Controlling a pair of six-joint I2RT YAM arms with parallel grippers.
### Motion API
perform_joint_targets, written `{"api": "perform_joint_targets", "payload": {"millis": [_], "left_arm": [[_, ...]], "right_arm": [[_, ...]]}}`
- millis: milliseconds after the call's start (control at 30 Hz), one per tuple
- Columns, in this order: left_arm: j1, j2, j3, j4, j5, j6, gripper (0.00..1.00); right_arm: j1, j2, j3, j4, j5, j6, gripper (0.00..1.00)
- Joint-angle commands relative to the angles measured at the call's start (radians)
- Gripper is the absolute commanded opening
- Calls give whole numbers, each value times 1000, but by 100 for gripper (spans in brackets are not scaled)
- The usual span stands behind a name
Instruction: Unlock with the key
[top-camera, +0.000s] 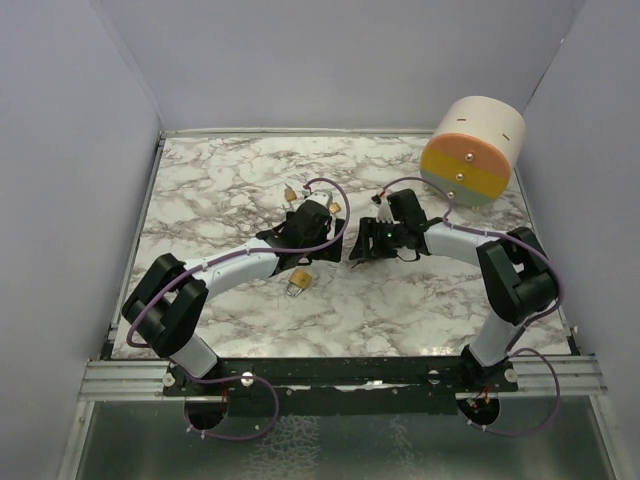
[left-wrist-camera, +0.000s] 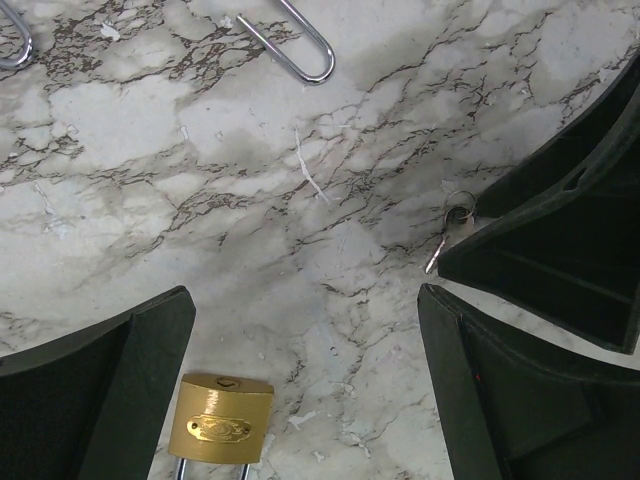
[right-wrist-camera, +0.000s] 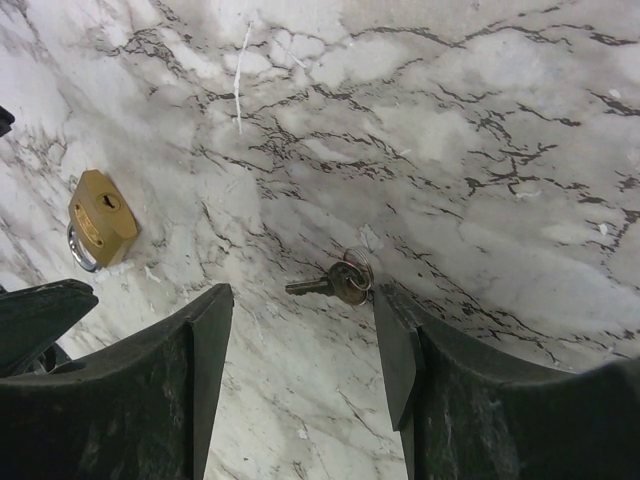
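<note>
The step in hand looks like picking up the key (right-wrist-camera: 335, 283). It lies flat near the middle of the marble table (right-wrist-camera: 480, 120), its ring just beside one fingertip of the right gripper (right-wrist-camera: 303, 300), whose jaws stand apart with nothing pinched. The next move probably calls for centring the jaws on the key's head and pinching it so the blade sticks out. The right arm reaches in low from the right edge, wrist tipped down. The left gripper (left-wrist-camera: 305, 295) hangs spread wide over the brass padlock (left-wrist-camera: 225, 430), which lies untouched, a little nearer the near edge.
</note>
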Motion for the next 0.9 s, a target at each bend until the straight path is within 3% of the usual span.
{"api": "perform_joint_targets", "payload": {"millis": [0,433,533,567,633,700,867], "left_arm": [[0,-15,-1,16,-27,5,96],[4,-15,-13,19,-28,1,95],[6,-19,-15,26,-24,-9,81],[8,-23,-17,34,-21,-14,70],[11,-34,-27,53,-8,-21,27],[16,-41,-30,61,-3,-29,0],[32,-32,-7,31,12,-54,0]], "right_arm": [[2,56,-2,11,-31,-4,59],[0,76,2,6,47,-5,51],[1,57,1,14,58,-2,51],[1,43,-5,25,65,4,51],[2,18,-9,38,87,17,51],[1,-4,-9,51,93,19,51],[1,-14,6,56,86,20,51]]}}
